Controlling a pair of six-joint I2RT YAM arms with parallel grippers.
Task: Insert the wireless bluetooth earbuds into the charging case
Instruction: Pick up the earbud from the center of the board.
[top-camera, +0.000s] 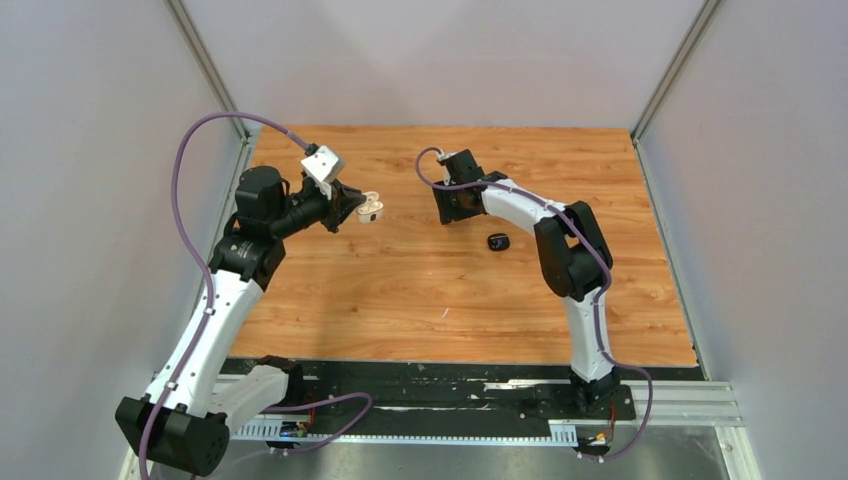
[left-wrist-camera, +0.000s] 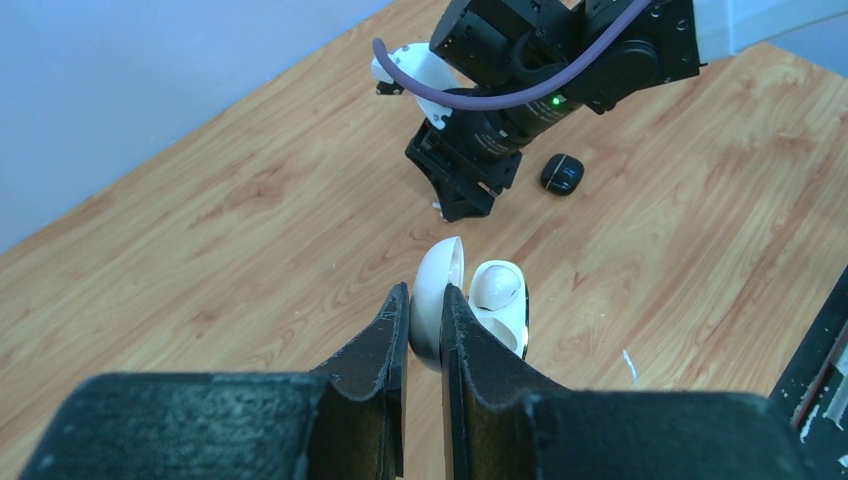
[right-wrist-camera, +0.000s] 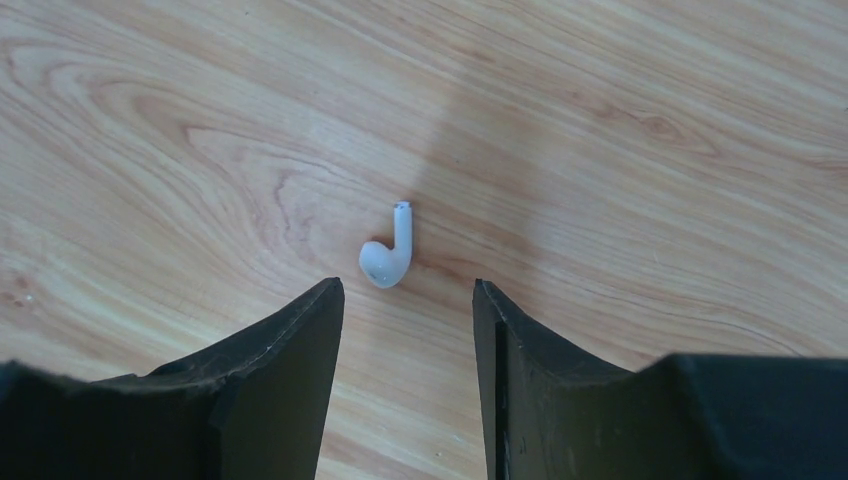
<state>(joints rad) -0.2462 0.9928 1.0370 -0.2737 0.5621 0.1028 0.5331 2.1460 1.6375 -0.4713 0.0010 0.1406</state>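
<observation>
Firstly, I noted the left gripper (left-wrist-camera: 425, 300) clamped on the lid of the white charging case (left-wrist-camera: 500, 295). It held the case open and raised off the table (top-camera: 400, 290), well to the left of the black case (top-camera: 498, 241). The right gripper (right-wrist-camera: 407, 287) hung low over the wood just left of and beyond the black case, its fingers apart with nothing between them. One white earbud (right-wrist-camera: 385, 262) lay flat on the table below the gap, just ahead of the tips, with its stem pointing away from them. Neither finger touched it. I could not tell whether the white case's sockets already held a bud, and I found no other earbuds in any view. The black case lay closed. My judgement was that the task was at an early stage. This bud had yet to be gripped, carried left from the black case to the open case, and seated.
</observation>
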